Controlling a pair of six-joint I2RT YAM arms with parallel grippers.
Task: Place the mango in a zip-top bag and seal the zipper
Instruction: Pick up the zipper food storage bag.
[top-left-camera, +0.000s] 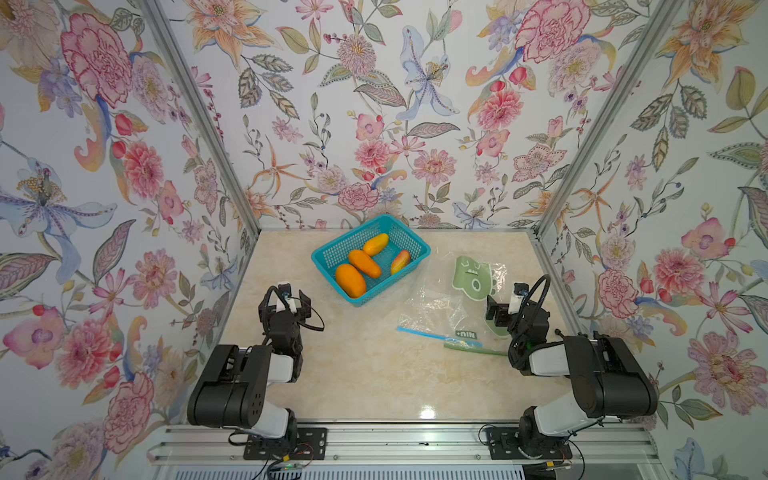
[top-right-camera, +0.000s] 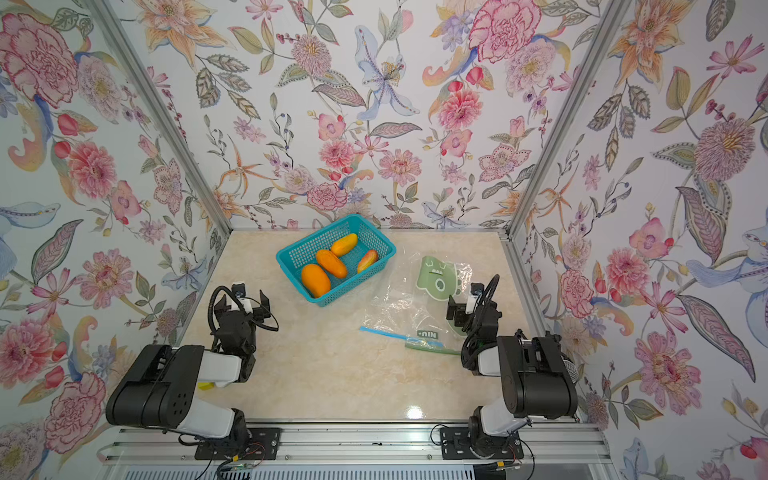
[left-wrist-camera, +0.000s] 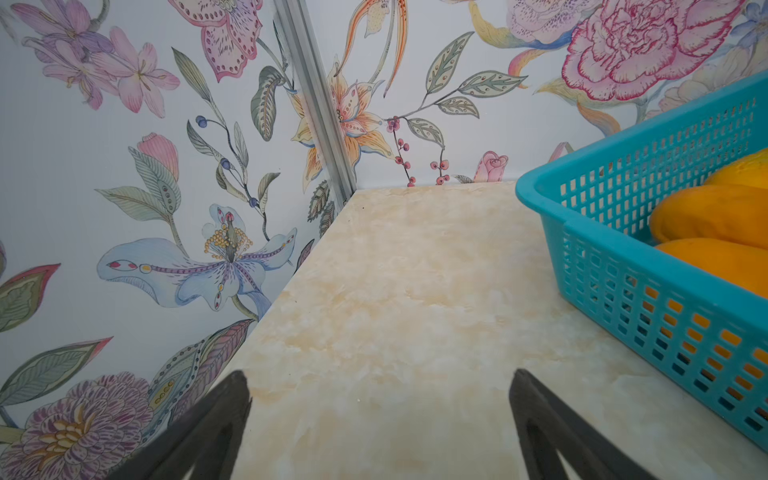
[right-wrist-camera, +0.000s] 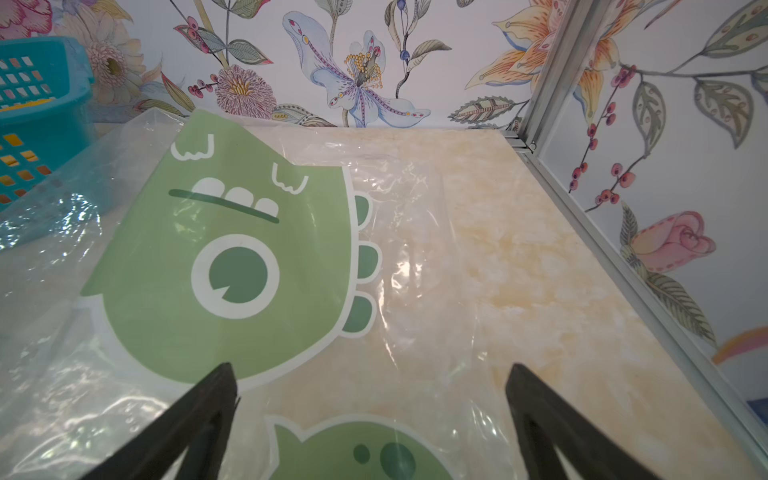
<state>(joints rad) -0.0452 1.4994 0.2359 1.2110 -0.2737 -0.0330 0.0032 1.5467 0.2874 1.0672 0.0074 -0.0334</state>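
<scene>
Teal lattice basket (top-left-camera: 395, 279), oval mangoes (top-left-camera: 350, 280) | crinkled clear bag (top-left-camera: 432, 307) | left gripper (left-wrist-camera: 380, 386), right gripper (right-wrist-camera: 374, 378): spread, empty

orange mangoes (top-left-camera: 351, 280), teal basket (top-left-camera: 328, 253), green-printed clear bag (top-left-camera: 436, 303), floral walls (top-left-camera: 374, 104).

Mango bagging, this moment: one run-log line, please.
stage: not started; mangoes: in basket; bag: on table, empty; left gripper: open, empty; right gripper: open, over bag

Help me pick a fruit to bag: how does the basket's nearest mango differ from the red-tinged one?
The nearest mango is plain orange; the red-tinged mango is yellow with a red blush. The nearest mango looks bigger than the red-tinged mango. Both lie in the teal basket.
</scene>
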